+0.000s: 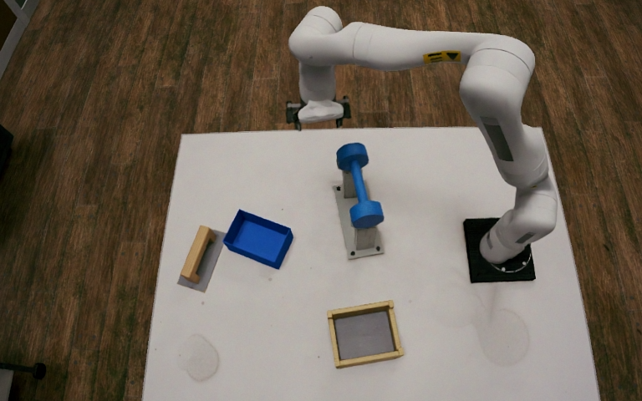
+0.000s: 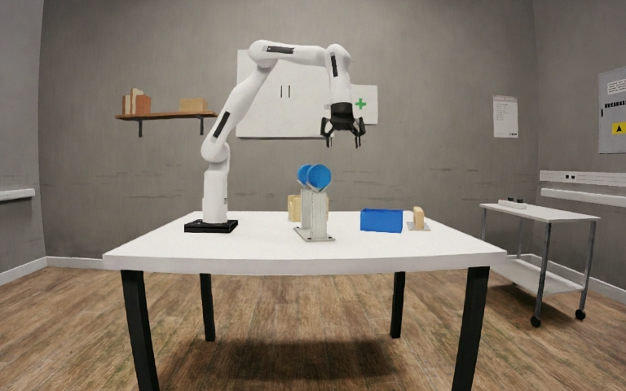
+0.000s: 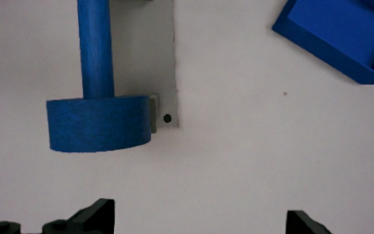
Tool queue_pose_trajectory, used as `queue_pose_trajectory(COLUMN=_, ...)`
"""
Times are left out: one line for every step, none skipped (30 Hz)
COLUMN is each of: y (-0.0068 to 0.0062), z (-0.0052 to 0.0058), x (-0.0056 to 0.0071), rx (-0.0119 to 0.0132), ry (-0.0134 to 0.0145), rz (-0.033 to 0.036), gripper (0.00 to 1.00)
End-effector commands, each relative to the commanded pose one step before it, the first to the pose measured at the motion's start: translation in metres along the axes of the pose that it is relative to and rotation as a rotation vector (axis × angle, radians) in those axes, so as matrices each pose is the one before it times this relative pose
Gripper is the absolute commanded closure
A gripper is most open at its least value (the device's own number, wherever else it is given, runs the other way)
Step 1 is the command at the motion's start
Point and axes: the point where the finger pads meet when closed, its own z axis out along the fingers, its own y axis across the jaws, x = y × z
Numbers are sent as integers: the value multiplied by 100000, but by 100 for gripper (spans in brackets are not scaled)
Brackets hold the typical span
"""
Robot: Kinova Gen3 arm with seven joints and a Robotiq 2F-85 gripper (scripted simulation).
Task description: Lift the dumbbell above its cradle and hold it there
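Observation:
The blue dumbbell (image 1: 358,183) (image 2: 315,175) (image 3: 96,54) lies across the two posts of its grey cradle (image 1: 366,251) (image 2: 314,213) (image 3: 146,54) near the middle of the white table (image 1: 425,331) (image 2: 258,253). My gripper (image 1: 318,118) (image 2: 342,138) (image 3: 200,220) is open and empty. It hangs high above the table, off to one side of the dumbbell's far end. In the wrist view one dumbbell end and part of the bar show at the upper left, away from the fingertips.
A blue bin (image 1: 259,238) (image 2: 381,220) (image 3: 336,34) stands left of the cradle. A wooden handle block (image 1: 197,252) (image 2: 418,217) lies beyond it. A wooden frame tray (image 1: 360,307) (image 2: 293,207) sits near the front. The arm's black base (image 1: 478,274) (image 2: 210,226) is at the right.

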Motion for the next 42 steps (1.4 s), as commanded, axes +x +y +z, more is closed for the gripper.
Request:
queue_pose_trajectory(y=-2392, z=-1063, x=4271, rx=476, ry=3210, rz=-2859, gripper=0)
queue_pose_trajectory(y=0, z=0, x=0, rx=0, ry=0, rz=0, gripper=0)
queue_pose_trajectory(y=-878, z=-117, x=1372, rx=467, ry=1100, rz=-902, gripper=0)
queue_pose_trajectory(y=0, z=0, x=0, rx=0, ry=0, rz=0, gripper=0)
queue_pose_trajectory(y=-910, z=-75, x=1363, rx=498, ry=1074, rz=-938, gripper=0)
queue_pose_trajectory(y=0, z=0, x=0, rx=0, ry=0, rz=0, gripper=0)
queue_pose_trajectory(y=-894, z=-32, x=1287, rx=502, ry=995, rz=-925, gripper=0)
queue_pose_trajectory(y=0, z=0, x=0, rx=0, ry=0, rz=0, gripper=0)
queue_pose_trajectory(y=0, z=0, x=0, rx=0, ry=0, rz=0, gripper=0)
queue_pose_trajectory(y=0, z=0, x=0, rx=0, ry=0, rz=0, gripper=0)
queue_pose_trajectory(y=-828, z=5, x=1150, rx=476, ry=874, rz=-860, gripper=0)
queue_pose_trajectory(y=-717, z=29, x=965, rx=421, ry=721, rz=-746, gripper=0)
queue_pose_trajectory(y=-570, z=39, x=749, rx=340, ry=552, rz=-595, gripper=0)
queue_pose_trajectory(y=0, z=0, x=0, rx=0, ry=0, rz=0, gripper=0)
queue_pose_trajectory(y=-403, z=36, x=520, rx=243, ry=379, rz=-421, gripper=0)
queue_pose_trajectory(y=-238, z=25, x=304, rx=145, ry=220, rz=-249, gripper=0)
queue_pose_trajectory(y=-99, z=11, x=126, rx=61, ry=91, rz=-104, gripper=0)
queue_pose_trajectory(y=-16, z=2, x=20, rx=10, ry=14, rz=-16, gripper=0)
queue_pose_trajectory(y=0, z=0, x=0, rx=0, ry=0, rz=0, gripper=0)
queue_pose_trajectory(y=0, z=0, x=0, rx=0, ry=0, rz=0, gripper=0)
queue_pose_trajectory(y=0, z=0, x=0, rx=0, ry=0, rz=0, gripper=0)
queue_pose_trajectory(y=0, z=0, x=0, rx=0, ry=0, rz=0, gripper=0)
queue_pose_trajectory(y=0, z=0, x=0, rx=0, ry=0, rz=0, gripper=0)
queue_pose_trajectory(y=0, z=0, x=0, rx=0, ry=0, rz=0, gripper=0)
queue_pose_trajectory(y=0, z=0, x=0, rx=0, ry=0, rz=0, gripper=0)
queue_pose_trajectory(y=0, z=0, x=0, rx=0, ry=0, rz=0, gripper=0)
queue_pose_trajectory(y=0, z=0, x=0, rx=0, ry=0, rz=0, gripper=0)
queue_pose_trajectory(y=0, z=0, x=0, rx=0, ry=0, rz=0, gripper=0)
queue_pose_trajectory(y=0, z=0, x=0, rx=0, ry=0, rz=0, gripper=0)
queue_pose_trajectory(y=0, z=3, x=0, rx=0, ry=0, rz=0, gripper=0)
queue_pose_trajectory(y=1, z=20, x=0, rx=0, ry=0, rz=-1, gripper=0)
queue_pose_trajectory(y=3, z=50, x=-1, rx=-1, ry=1, rz=-1, gripper=0)
queue_pose_trajectory(y=6, z=91, x=-2, rx=-1, ry=2, rz=-2, gripper=0)
queue_pose_trajectory(y=9, z=139, x=-2, rx=-2, ry=3, rz=-3, gripper=0)
queue_pose_trajectory(y=12, z=193, x=-3, rx=-2, ry=4, rz=-4, gripper=0)
queue_pose_trajectory(y=13, z=249, x=-3, rx=-3, ry=5, rz=-5, gripper=0)
queue_pose_trajectory(y=14, z=305, x=-3, rx=-3, ry=5, rz=-5, gripper=0)
queue_pose_trajectory(y=13, z=360, x=-3, rx=-3, ry=5, rz=-5, gripper=0)
queue_pose_trajectory(y=11, z=411, x=-2, rx=-2, ry=4, rz=-3, gripper=0)
queue_pose_trajectory(y=7, z=457, x=-1, rx=-1, ry=2, rz=-1, gripper=0)
queue_pose_trajectory(y=0, z=496, x=1, rx=0, ry=-1, rz=1, gripper=0)
queue_pose_trajectory(y=-7, z=528, x=4, rx=2, ry=-4, rz=4, gripper=0)
